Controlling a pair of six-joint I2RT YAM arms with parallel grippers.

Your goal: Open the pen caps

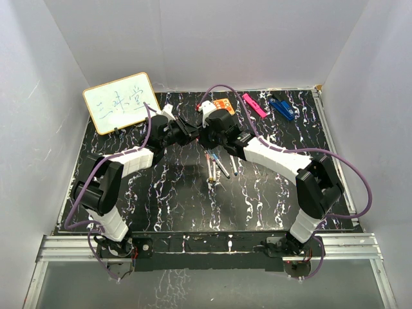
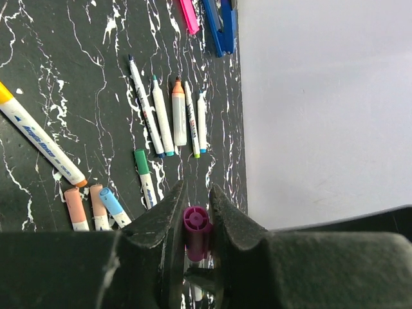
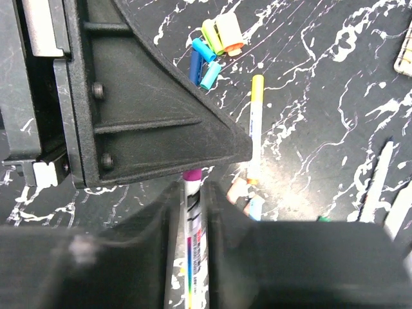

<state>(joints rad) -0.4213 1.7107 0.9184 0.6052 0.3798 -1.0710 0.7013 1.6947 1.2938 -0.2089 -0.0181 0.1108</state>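
Observation:
My left gripper (image 2: pixel 196 199) is shut on the purple cap (image 2: pixel 196 222) of a pen. My right gripper (image 3: pixel 192 193) is shut on that pen's white barrel (image 3: pixel 194 219), with the purple cap (image 3: pixel 191 174) showing just past its fingertips against the left gripper's body (image 3: pixel 148 122). In the top view the two grippers meet above the table's back middle, the left (image 1: pixel 187 132) and the right (image 1: pixel 209 132). Several uncapped pens (image 2: pixel 174 119) lie in a row below. A green-capped pen (image 2: pixel 144 174) and a yellow pen (image 2: pixel 38 138) lie nearby. Loose caps (image 3: pixel 209 48) lie in a small pile.
A whiteboard (image 1: pixel 121 102) leans at the back left. An orange card (image 1: pixel 222 105), a pink clip (image 1: pixel 253 105) and a blue clip (image 1: pixel 282 107) lie at the back. More pens (image 1: pixel 215 166) lie mid-table. White walls enclose the black marbled table (image 1: pixel 161 206).

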